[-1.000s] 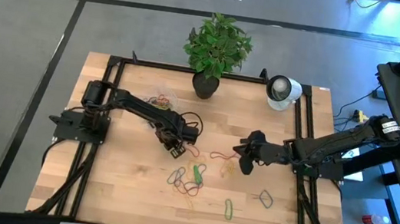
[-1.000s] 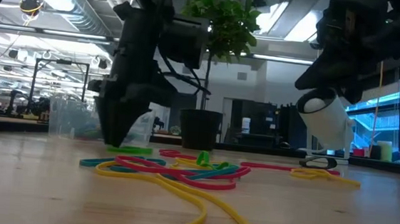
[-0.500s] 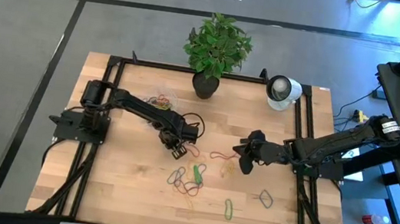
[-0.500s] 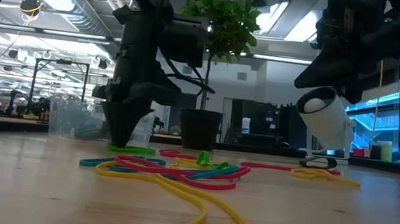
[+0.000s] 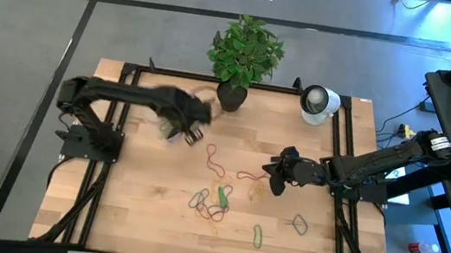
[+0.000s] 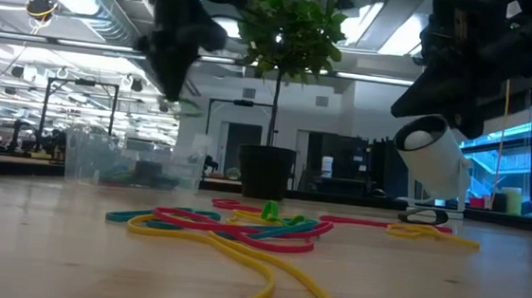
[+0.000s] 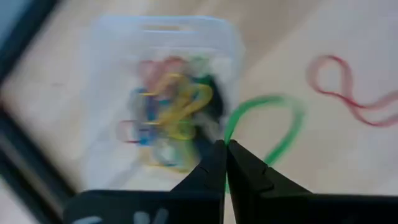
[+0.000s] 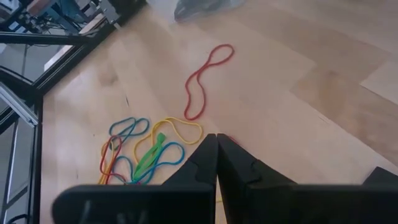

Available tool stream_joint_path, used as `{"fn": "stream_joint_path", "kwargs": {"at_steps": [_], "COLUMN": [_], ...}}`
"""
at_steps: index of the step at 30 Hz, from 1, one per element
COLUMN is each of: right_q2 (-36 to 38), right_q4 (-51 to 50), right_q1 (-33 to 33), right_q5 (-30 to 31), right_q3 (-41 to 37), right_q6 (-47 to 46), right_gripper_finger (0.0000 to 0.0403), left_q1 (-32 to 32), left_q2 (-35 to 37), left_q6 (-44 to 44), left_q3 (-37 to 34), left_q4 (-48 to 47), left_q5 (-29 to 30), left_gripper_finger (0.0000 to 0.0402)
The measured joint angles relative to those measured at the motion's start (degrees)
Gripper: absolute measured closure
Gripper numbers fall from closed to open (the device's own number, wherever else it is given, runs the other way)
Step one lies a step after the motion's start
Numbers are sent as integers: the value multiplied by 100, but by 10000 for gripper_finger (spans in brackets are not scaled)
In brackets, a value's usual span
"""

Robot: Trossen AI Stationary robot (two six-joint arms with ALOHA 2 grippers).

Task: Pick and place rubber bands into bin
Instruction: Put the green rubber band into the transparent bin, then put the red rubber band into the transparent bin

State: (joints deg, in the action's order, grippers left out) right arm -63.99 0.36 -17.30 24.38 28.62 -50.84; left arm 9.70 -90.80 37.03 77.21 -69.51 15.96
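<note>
The desk (image 5: 136,211) carries a potted plant (image 5: 242,54) and a white round camera-like object (image 5: 319,102) along its far edge. The bin (image 7: 165,93), a clear tub already holding a tangle of coloured bands, sits near the far left corner. The left pincer (image 7: 225,152) is raised just beside it, fingers pressed together on a green rubber band (image 7: 273,127) whose loop trails away from the bin; the drop point lies directly ahead of the fingertips, and the left arm is clearly the nearer one. The right pincer (image 8: 217,144) waits with fingers together over mid-desk, empty as far as can be seen. The loose rubber bands (image 5: 216,200) lie between the arms, a long red one (image 8: 205,79) stretching toward the bin.
</note>
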Motion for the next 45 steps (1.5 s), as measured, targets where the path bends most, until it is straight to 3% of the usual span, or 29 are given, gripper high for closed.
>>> {"fn": "stream_joint_path", "kwargs": {"at_steps": [6, 13, 20, 28, 36, 45], "right_q2": [0, 0, 0, 0, 0, 0], "right_q4": [26, 27, 26, 20, 20, 20], "right_q1": [0, 0, 0, 0, 0, -2], "right_q5": [4, 7, 7, 7, 7, -94], "right_q3": [0, 0, 0, 0, 0, -2], "right_q6": [-188, -314, -292, -250, 258, 1192], "right_gripper_finger": [393, 393, 393, 393, 393, 400], "left_q1": [986, 1267, 1232, 1164, 375, -950], "left_q2": [429, 401, 401, 405, 452, 202], "left_q6": [-524, -493, -107, 168, 502, 762], "left_q3": [-217, -1162, -1523, -983, -214, -443], "left_q4": [-101, 220, 302, 184, 1045, 2494], "left_q5": [90, -91, -406, -774, -609, -646], "left_gripper_finger": [400, 392, 318, 260, 292, 394]}}
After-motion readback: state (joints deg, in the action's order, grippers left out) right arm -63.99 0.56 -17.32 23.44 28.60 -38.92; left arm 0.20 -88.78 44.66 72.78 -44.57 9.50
